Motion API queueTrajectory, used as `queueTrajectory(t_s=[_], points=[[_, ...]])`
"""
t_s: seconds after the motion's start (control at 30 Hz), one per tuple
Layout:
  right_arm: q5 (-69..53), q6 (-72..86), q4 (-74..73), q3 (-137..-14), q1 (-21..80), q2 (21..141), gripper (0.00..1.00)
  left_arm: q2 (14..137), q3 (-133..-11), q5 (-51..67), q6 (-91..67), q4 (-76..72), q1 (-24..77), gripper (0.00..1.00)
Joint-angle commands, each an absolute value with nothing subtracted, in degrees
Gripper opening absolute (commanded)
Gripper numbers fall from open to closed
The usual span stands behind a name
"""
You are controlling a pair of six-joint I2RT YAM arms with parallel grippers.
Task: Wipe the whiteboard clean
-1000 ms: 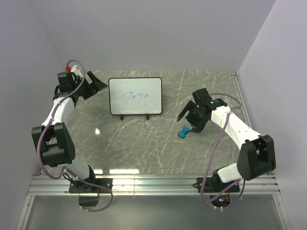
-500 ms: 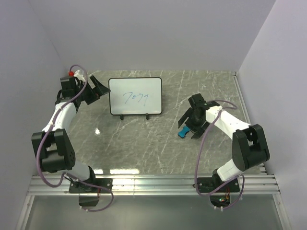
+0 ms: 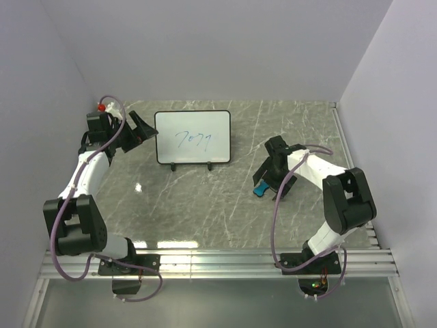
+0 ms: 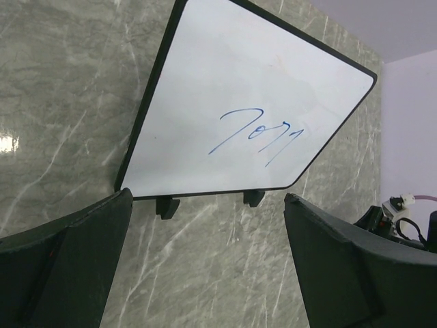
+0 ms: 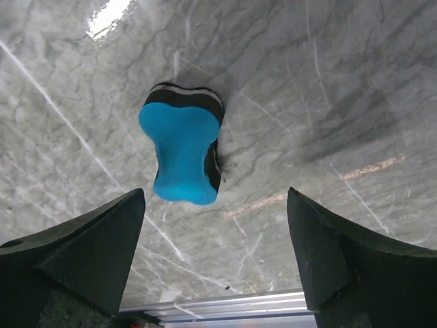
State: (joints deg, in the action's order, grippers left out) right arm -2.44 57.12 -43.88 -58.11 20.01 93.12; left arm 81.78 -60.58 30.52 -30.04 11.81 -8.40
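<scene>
The whiteboard (image 3: 193, 137) stands upright on two black feet at the back centre of the marble table, with a blue scribble on its face; it also shows in the left wrist view (image 4: 246, 116). My left gripper (image 3: 140, 128) is open just left of the board's left edge, apart from it. The blue eraser (image 3: 261, 188) lies flat on the table at centre right. My right gripper (image 3: 268, 183) is open and hangs over the eraser; in the right wrist view the eraser (image 5: 182, 144) lies ahead of the open fingers (image 5: 82, 249), untouched.
A metal rail (image 3: 218, 263) runs along the table's near edge by the arm bases. Grey walls enclose the table at the back and both sides. The right arm's cable loops down near its base.
My right gripper has moved down over the eraser, the arm folding in. My left gripper has shifted slightly right toward the board's left edge.
</scene>
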Motion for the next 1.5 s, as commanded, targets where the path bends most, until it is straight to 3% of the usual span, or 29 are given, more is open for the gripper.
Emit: queueTrajectory(t_s=[0.0,0.43,0.63,0.97,1.07,1.23,1.33,1.37,1.47], points=[[-0.3,56.3,-44.1,-60.7,20.3,93.6,0.91,78.8,-59.1,30.1,-29.9,10.1,-8.2,0.99],[5.5,55.1,-45.2,-66.7,21.0,99.2,0.84,76.7,-58.5,29.8,-29.4,10.6,-7.9,1.0],[6.5,54.4,-46.3,-69.5,22.1,103.0,0.66,75.9,-59.5,27.9,-28.1,12.4,-7.4,1.0],[7.6,53.8,-48.4,-71.1,24.8,104.9,0.62,75.9,-59.1,27.1,-27.5,12.3,-7.2,0.99],[7.6,53.6,-48.7,-71.6,24.9,105.9,0.54,76.3,-58.9,27.2,-27.5,12.0,-7.1,0.99],[7.6,53.2,-48.7,-72.0,24.8,106.6,0.32,77.8,-59.6,26.3,-27.5,12.0,-7.0,0.99],[7.1,52.1,-48.5,-72.3,24.8,106.3,0.13,80.2,-61.2,26.7,-27.0,12.0,-7.0,0.99],[7.1,51.9,-48.6,-72.7,24.7,106.3,0.03,80.9,-62.4,26.5,-26.6,12.6,-7.0,1.0],[7.3,51.0,-49.6,-75.6,24.8,105.7,0.0,83.0,-64.2,25.2,-25.8,12.9,-7.2,0.99]])
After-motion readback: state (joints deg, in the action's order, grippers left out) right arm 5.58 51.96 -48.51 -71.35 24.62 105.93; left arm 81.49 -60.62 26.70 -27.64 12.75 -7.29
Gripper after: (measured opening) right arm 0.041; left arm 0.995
